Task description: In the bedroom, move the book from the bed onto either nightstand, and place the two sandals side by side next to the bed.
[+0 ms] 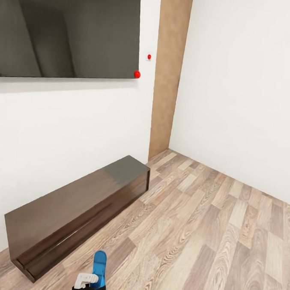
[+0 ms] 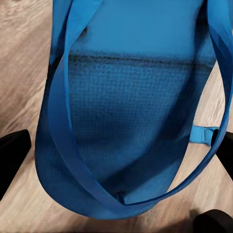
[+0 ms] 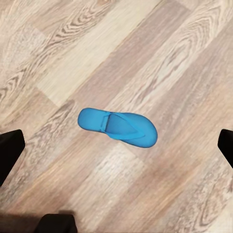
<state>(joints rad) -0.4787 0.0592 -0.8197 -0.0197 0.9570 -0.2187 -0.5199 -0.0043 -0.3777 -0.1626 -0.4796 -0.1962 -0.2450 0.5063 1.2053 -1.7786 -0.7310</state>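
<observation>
A bright blue sandal (image 2: 131, 111) fills the left wrist view, its strap looping across the textured sole, with black fingertips (image 2: 12, 155) of the left gripper (image 1: 87, 283) at either side of it. In the head view the same sandal stands up from the bottom edge of the picture, with a white gripper part against it and wood-plank floor (image 1: 208, 234) beneath. It appears lifted off the floor, so the left claw looks closed on it, though the contact itself is hidden.

The second sandal (image 3: 118, 126) lies flat on the planks, sole down and alone, seen from above in the right wrist view. The right gripper's dark fingertips (image 3: 9, 150) sit far apart at the frame's sides, so that claw is spread wide and empty.

Ahead, a long dark glossy bench (image 1: 78, 216) stands on the floor against a white wall (image 1: 69, 127), under a large dark screen (image 1: 68, 31). A brown panel (image 1: 168, 73) runs up the room's corner.

The step in hand seems to be carrying one sandal while collecting the other. To do it well, lower the right claw straight over the lying sandal, close across its narrow width near the strap, and keep the left grip firm while the base turns.
</observation>
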